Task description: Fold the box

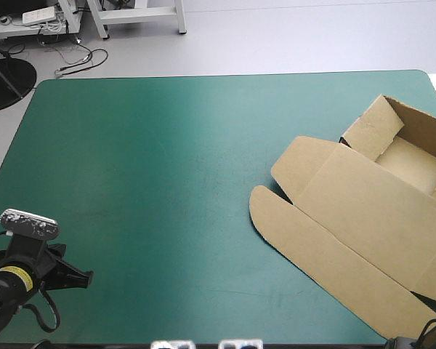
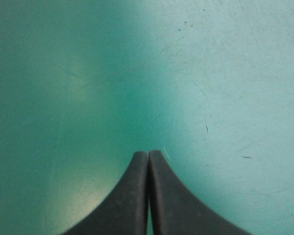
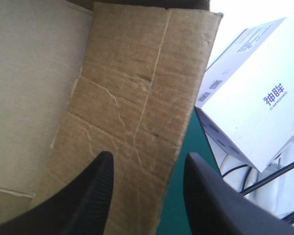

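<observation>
The brown box (image 1: 363, 218) lies at the table's right side, a tray with raised walls (image 1: 414, 156) at the far right and its lid and rounded flaps flat toward the middle. My left gripper (image 1: 83, 278) sits at the near left corner, far from the box. In its wrist view the left gripper (image 2: 148, 154) is shut with nothing in it, over bare teal-green cover (image 2: 210, 88). My right gripper (image 3: 149, 159) is open, its fingers standing either side of a creased brown flap (image 3: 137, 98) of the box. In the high view only a dark bit of the right arm shows at the near right corner.
A white carton with blue print (image 3: 255, 93) and cables lie just beyond the table's right edge, past the brown flap. The teal-green cover (image 1: 167, 182) stretches bare from the left edge to the box.
</observation>
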Tool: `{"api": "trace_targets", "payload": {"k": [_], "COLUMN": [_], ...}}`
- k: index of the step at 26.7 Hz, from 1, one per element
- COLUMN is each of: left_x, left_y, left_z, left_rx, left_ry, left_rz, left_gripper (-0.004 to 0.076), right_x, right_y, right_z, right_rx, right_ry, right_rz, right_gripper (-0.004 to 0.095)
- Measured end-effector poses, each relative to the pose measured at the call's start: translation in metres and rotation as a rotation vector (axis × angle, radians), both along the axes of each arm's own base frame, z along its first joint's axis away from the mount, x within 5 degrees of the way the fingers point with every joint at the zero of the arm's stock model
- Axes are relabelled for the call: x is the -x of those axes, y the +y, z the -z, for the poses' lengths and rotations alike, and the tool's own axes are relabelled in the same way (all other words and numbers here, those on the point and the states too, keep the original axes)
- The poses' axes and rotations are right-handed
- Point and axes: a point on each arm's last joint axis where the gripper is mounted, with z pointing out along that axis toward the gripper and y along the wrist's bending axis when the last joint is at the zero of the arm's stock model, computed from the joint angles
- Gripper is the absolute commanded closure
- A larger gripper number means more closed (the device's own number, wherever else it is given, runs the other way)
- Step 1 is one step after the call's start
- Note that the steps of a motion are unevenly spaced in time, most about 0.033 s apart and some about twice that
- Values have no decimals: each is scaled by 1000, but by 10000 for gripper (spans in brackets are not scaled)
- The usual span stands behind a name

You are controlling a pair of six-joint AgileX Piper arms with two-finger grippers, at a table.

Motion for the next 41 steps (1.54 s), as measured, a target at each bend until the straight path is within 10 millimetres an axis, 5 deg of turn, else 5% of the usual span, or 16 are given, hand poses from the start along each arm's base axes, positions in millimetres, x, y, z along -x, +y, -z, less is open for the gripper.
{"api": "trace_targets", "payload": {"k": [10, 17, 24, 33, 41], "left_x": [-1, -2, -1, 15, 25], "left_y": [-7, -14, -15, -16, -15], "left_z": [-2, -4, -1, 38, 53], "left_rx": [15, 56, 52, 140, 138], "left_ry": [-26, -50, -63, -64, -90], "left_rz": [88, 166, 194, 234, 295], "left_gripper": [734, 734, 734, 734, 734], "right_x": [26, 55, 99, 185, 251], "right_y": [27, 76, 126, 161, 186], "right_z": [-53, -99, -118, -80, 4], "right_rx": [-58, -115, -146, -162, -175], "right_ry": [-171, -338, -390, -411, -423], "right_rz": [-15, -185, -319, -351, -368], "right_gripper": [655, 902, 927, 927, 928]}}
